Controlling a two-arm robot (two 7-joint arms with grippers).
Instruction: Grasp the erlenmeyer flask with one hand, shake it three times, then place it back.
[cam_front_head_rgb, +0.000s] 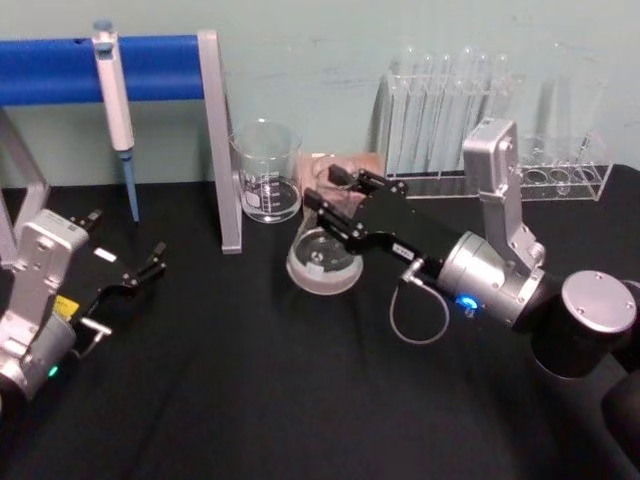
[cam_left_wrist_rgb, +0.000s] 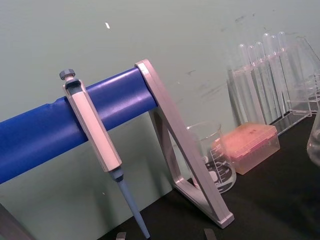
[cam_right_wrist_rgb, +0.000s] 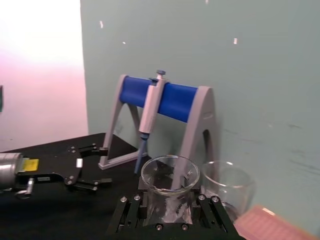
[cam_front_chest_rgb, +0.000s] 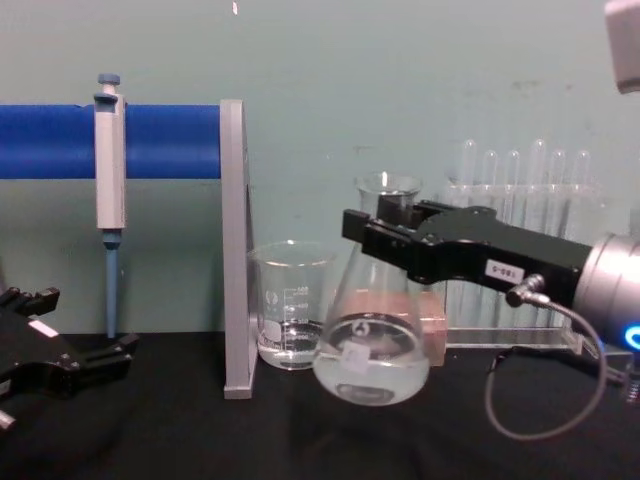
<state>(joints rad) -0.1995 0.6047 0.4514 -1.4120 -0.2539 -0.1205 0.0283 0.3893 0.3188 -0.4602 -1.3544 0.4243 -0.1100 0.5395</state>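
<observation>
Right gripper (cam_front_chest_rgb: 372, 222) outstretched, near level — jaws tight on neck of erlenmeyer flask (cam_front_chest_rgb: 370, 350)

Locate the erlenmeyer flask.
Chest view, centre: the clear glass conical erlenmeyer flask, neck held by the black right gripper, just right of the cylindrical glass beaker.

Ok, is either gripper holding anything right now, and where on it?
The right gripper grips the erlenmeyer flask at its narrow neck, below the rim. The left gripper is open and empty.
</observation>
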